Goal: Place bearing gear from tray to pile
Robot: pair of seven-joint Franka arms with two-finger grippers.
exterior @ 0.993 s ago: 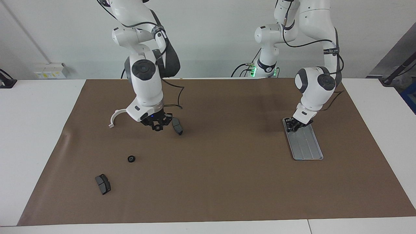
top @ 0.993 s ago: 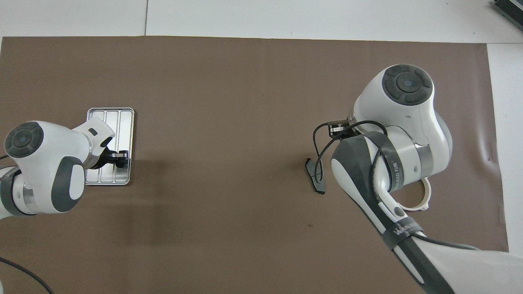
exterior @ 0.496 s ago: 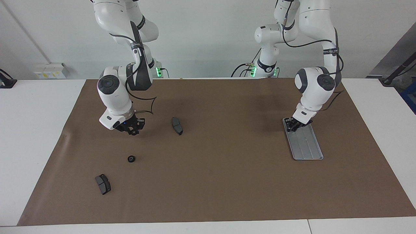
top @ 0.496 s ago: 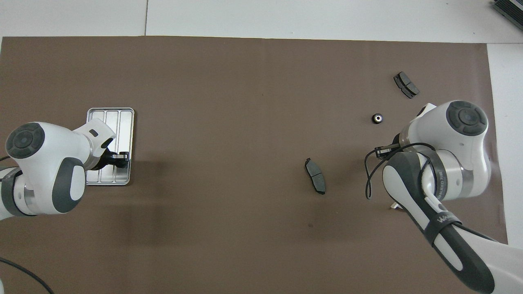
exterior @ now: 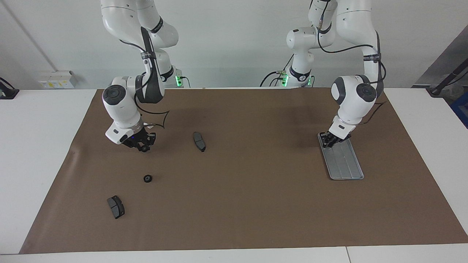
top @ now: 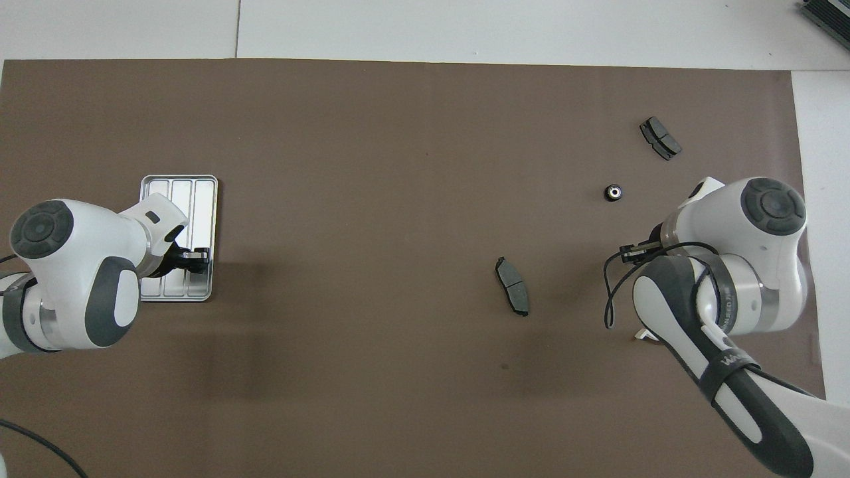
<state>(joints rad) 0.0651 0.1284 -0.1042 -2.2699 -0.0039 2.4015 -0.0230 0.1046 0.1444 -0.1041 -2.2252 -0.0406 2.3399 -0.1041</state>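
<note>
Brown mat (exterior: 256,204): left gripper (exterior: 328,141) partly open, low over the tray (exterior: 345,164), still closing, not yet gripping; right gripper (exterior: 143,147) unclear; one gear (exterior: 147,178) already piled.

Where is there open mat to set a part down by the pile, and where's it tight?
Widest bare mat: between the tray and the middle brake pad. Smaller patch: between that pad, the black gear and the farthest brake pad. Crowded under the right gripper; the left gripper sits at the tray.
</note>
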